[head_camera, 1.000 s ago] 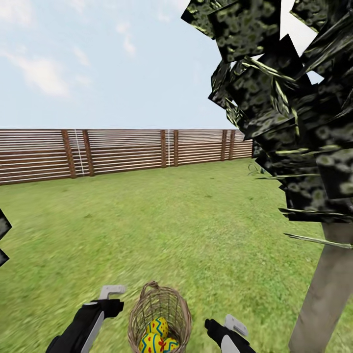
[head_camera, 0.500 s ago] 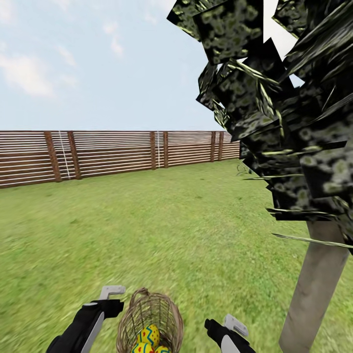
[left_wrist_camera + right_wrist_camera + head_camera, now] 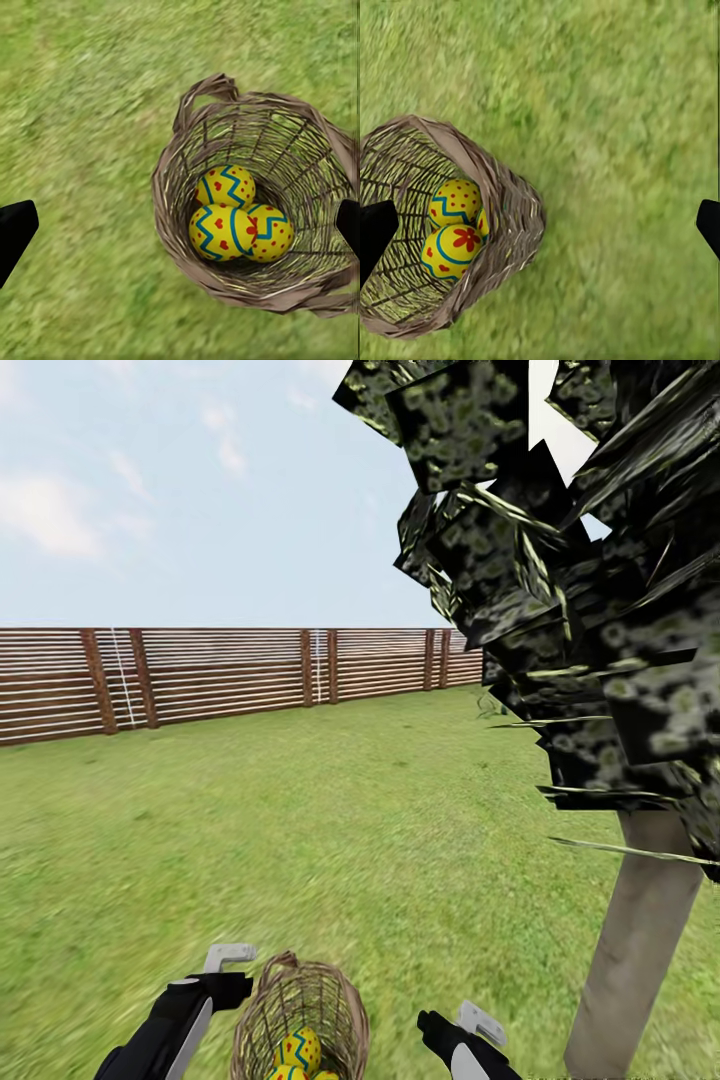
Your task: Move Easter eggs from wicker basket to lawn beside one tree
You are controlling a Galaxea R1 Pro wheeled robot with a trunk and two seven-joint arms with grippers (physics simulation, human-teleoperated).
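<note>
The wicker basket (image 3: 298,1018) stands on the lawn (image 3: 330,830) between the two arms, with three Easter eggs (image 3: 234,217) clustered at its bottom. The left gripper (image 3: 180,225) and the right gripper (image 3: 540,225) hover over grass and basket with jaws spread wide, holding nothing. The tree (image 3: 640,920) rises just to the right, before the fence (image 3: 200,675).
</note>
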